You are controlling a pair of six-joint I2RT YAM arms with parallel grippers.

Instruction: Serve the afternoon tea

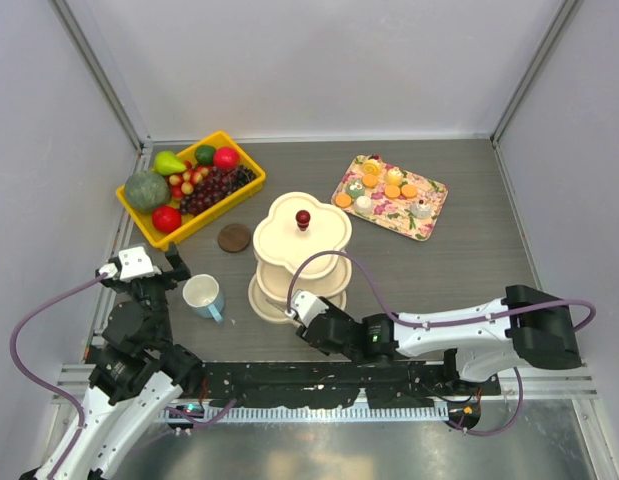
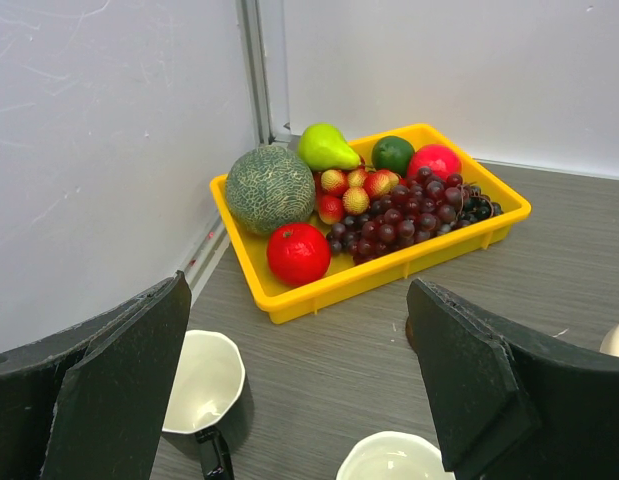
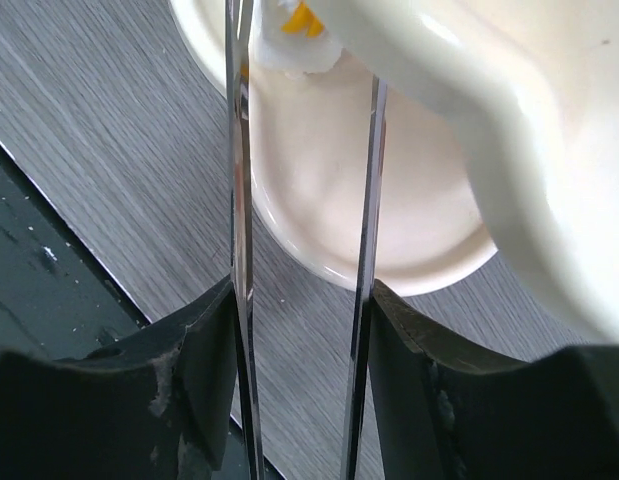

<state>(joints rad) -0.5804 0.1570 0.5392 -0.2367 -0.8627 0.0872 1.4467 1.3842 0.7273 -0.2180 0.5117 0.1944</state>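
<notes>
The cream three-tier stand (image 1: 289, 228) with its red knob (image 1: 303, 217) stands mid-table. My right gripper (image 1: 307, 312) is at its near side, half open around metal tongs (image 3: 369, 200) whose two blades lie against my fingers. The blades reach over the bottom tier (image 3: 389, 200), where a white and yellow pastry (image 3: 294, 35) sits by their tips. More pastries and orange biscuits (image 1: 384, 185) lie at the back right. My left gripper (image 2: 299, 300) hangs open and holds nothing, above a dark mug (image 2: 204, 385) and the pale blue mug (image 1: 203, 296).
A yellow bin of fruit (image 1: 201, 228) stands at the back left, close to the wall. The floral tray (image 1: 430, 222) holds the remaining pastries. A brown disc (image 1: 234, 237) lies between the bin and the stand. Walls close in on three sides.
</notes>
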